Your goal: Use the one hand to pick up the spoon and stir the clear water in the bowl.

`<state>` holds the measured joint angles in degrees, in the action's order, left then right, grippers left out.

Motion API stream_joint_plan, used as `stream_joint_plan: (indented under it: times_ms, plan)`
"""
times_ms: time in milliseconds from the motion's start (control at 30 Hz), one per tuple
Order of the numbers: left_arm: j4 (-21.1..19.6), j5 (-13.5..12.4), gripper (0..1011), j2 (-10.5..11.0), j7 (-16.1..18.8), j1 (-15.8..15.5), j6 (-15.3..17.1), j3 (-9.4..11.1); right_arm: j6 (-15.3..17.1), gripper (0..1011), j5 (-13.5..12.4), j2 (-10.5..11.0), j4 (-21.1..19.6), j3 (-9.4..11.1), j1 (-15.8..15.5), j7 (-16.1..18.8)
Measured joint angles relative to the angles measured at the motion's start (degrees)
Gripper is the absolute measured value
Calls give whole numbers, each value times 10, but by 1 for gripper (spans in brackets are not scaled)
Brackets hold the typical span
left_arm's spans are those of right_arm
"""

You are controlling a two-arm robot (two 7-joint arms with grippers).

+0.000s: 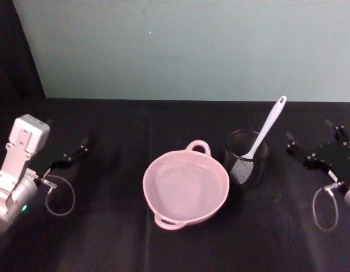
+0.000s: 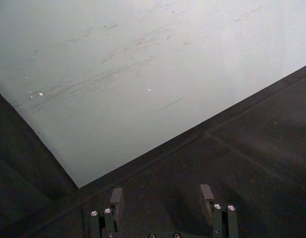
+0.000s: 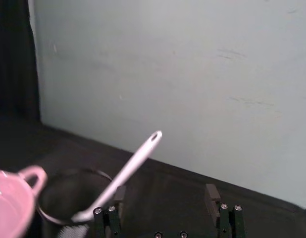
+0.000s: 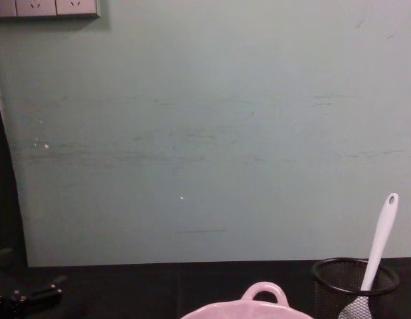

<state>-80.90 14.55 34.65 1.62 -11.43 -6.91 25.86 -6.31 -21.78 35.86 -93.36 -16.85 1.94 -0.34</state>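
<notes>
A black desk [image 1: 118, 238] meets a pale green wall [image 1: 192, 45]. The long slim white plastic spoon [image 1: 267, 129] stands head-down in a black wire-mesh cup [image 1: 243, 170] just right of the pale pink round bowl [image 1: 158, 175], its head dim behind the mesh. The black left hand [image 2: 162, 191] and right hand [image 3: 165, 191] sit spread wide and empty at the desk's sides.

White spoon [image 1: 267, 129] stands tilted in the mesh cup [image 1: 246, 167] — beside the pink bowl [image 1: 154, 198].

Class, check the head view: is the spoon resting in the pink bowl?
No, the spoon stands tilted in the black mesh cup, right of the bowl.
</notes>
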Motion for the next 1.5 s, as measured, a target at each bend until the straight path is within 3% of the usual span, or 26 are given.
stream_joint_plan:
  times_ms: [167, 200, 233, 267, 367, 400, 567, 900, 1500]
  plan:
    - [0, 0, 1005, 0, 0, 0, 0, 0, 2, 1002, -91, -21, -4, 32, -7, 50]
    - [0, 0, 1005, 0, 0, 0, 0, 0, 9, 1002, -125, -31, -4, 43, -8, 65]
    - [0, 0, 1005, 0, 0, 0, 0, 0, 14, 1002, -143, -36, -3, 49, -8, 72]
    - [0, 0, 1005, 0, 0, 0, 0, 0, 26, 1002, -177, -45, -1, 59, -9, 87]
    - [0, 0, 1005, 0, 0, 0, 0, 0, 54, 1002, -227, -56, 4, 74, -6, 109]
    - [0, 0, 1005, 0, 0, 0, 0, 0, 79, 1002, -257, -63, 7, 81, -3, 118]
    - [0, 0, 1005, 0, 0, 0, 0, 0, 141, 1002, -325, -73, 24, 93, 15, 130]
    - [0, 0, 1005, 0, 0, 0, 0, 0, 190, 1002, -364, -66, 63, 71, 61, 139]
    - [0, 0, 1005, 0, 0, 0, 0, 0, 198, 1002, -376, -73, 134, 23, 142, 144]
